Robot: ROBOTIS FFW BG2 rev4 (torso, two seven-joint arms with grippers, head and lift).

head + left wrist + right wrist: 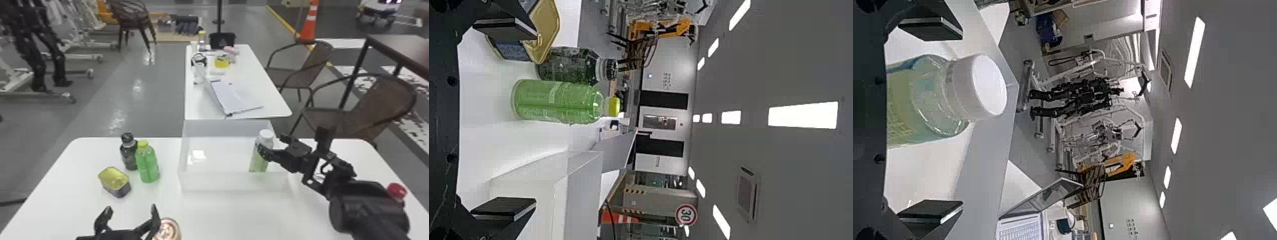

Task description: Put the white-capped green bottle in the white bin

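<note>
The white-capped green bottle (264,140) is standing inside the translucent white rectangular bin (223,183), by its right wall, with its cap facing up and its base behind the near wall. The right gripper (271,143) is reaching in from the right at the bottle's upper part; its two flat black fingers are spreading wide, one to either side of the bottle, as the right wrist view is showing. The left gripper (131,208) is waiting over the near left part of the white table (242,217), its fingers standing well apart with nothing between them. A round metal-topped can (168,230) is sitting just beside it, on its right. Farther off, left of the bin, a clear green bottle with a yellow-green cap (147,164) is standing upright, with a dark bottle with a black cap (128,156) just behind it to the left. A dark tin with a yellow top (114,182) is lying nearer and farther left. A red round top (396,190) is showing beyond the right arm, at the right. On the far white table (261,79), an open laptop (234,97) is resting near the bin's far side.
</note>
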